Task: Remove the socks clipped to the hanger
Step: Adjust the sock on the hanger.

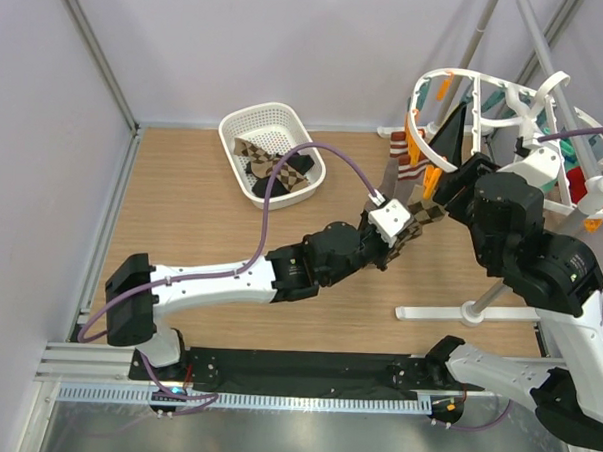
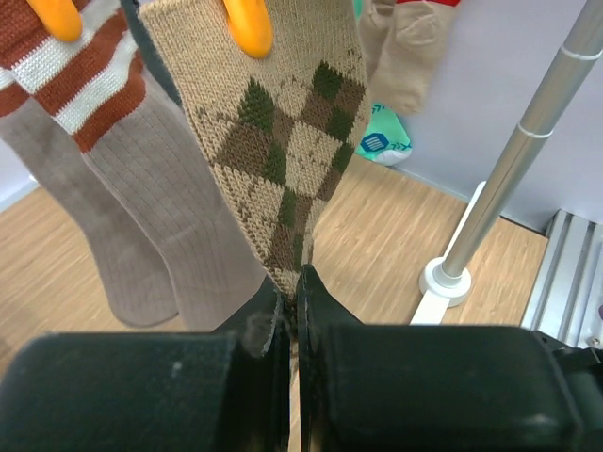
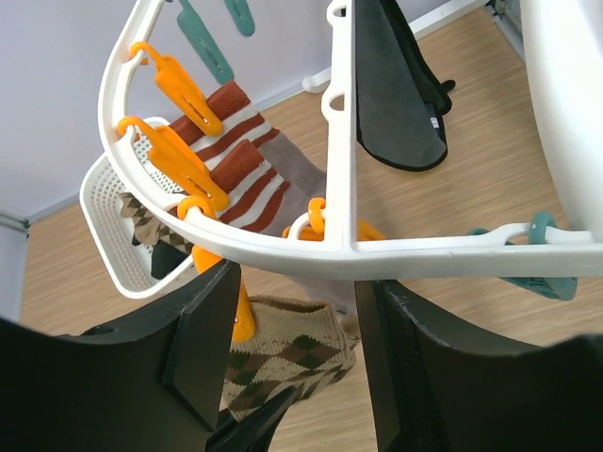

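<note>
The white oval hanger (image 1: 458, 78) hangs at the back right with socks pegged to it. My left gripper (image 2: 294, 282) is shut on the lower end of a brown-and-cream diamond-checked sock (image 2: 283, 141), which an orange peg (image 2: 247, 24) holds at the top. Beside it hang rust-striped grey socks (image 2: 94, 141). My right gripper (image 3: 297, 348) is open just under the hanger frame (image 3: 283, 250). Its left finger lies against the orange peg (image 3: 240, 315) above the checked sock (image 3: 292, 358), its right finger well apart. A dark sock (image 3: 391, 104) hangs farther along.
A white perforated basket (image 1: 276, 120) at the back centre holds a checked sock and a dark one (image 1: 274, 170). The hanger's metal pole (image 2: 509, 179) and white foot (image 1: 468, 313) stand right of the left gripper. Beige (image 2: 405, 56) and teal (image 2: 382, 141) socks hang behind.
</note>
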{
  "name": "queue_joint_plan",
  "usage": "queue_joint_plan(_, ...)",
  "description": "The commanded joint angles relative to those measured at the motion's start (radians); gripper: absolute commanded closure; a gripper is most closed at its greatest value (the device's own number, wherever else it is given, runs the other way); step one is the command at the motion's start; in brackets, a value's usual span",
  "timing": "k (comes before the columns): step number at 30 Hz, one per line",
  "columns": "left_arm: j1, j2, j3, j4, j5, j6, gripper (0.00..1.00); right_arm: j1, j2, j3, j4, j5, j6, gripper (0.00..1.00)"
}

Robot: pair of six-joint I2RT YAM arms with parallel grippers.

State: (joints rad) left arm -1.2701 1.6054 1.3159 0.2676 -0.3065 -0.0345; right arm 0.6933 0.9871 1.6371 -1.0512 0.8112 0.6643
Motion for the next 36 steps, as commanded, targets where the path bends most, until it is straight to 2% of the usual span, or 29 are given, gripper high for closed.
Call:
queue_joint_plan(1,0.012,-0.001,-0.003,-0.004,0.047,-0.045,1.0,-0.005,-0.01,0.004,0.076,-0.049,0.015,0.42)
queue_joint_plan(7,0.029,0.017,0.0,0.015,0.07,-0.061,0.99,-0.006,-0.007,0.027,0.075,-0.174,0.006,0.41)
queue_joint_plan(13,0.043,0.028,0.023,0.005,0.07,-0.093,1.0,-0.005,-0.007,0.003,0.1,-0.188,0.017,0.41)
queue_joint_plan(17,0.087,0.019,0.035,-0.007,0.133,-0.198,1.0,-0.005,-0.037,-0.046,0.111,-0.254,-0.024,0.4)
queue_joint_plan(21,0.124,0.008,0.051,-0.033,0.22,-0.306,1.0,-0.005,-0.169,-0.173,0.16,-0.328,-0.155,0.36)
queue_joint_plan(25,0.156,0.001,0.051,-0.039,0.285,-0.424,1.0,-0.005,-0.306,-0.327,0.157,-0.349,-0.181,0.31)
queue_joint_plan(26,0.159,-0.001,0.052,-0.039,0.291,-0.436,1.0,-0.005,-0.341,-0.347,0.163,-0.377,-0.184,0.25)
queue_joint_plan(31,0.196,-0.009,0.055,-0.027,0.354,-0.527,0.99,-0.005,-0.407,-0.517,0.175,-0.388,-0.192,0.11)
queue_joint_plan(36,0.201,-0.006,0.088,-0.042,0.385,-0.576,1.0,-0.005,-0.536,-0.788,0.406,-0.422,-0.198,0.0)
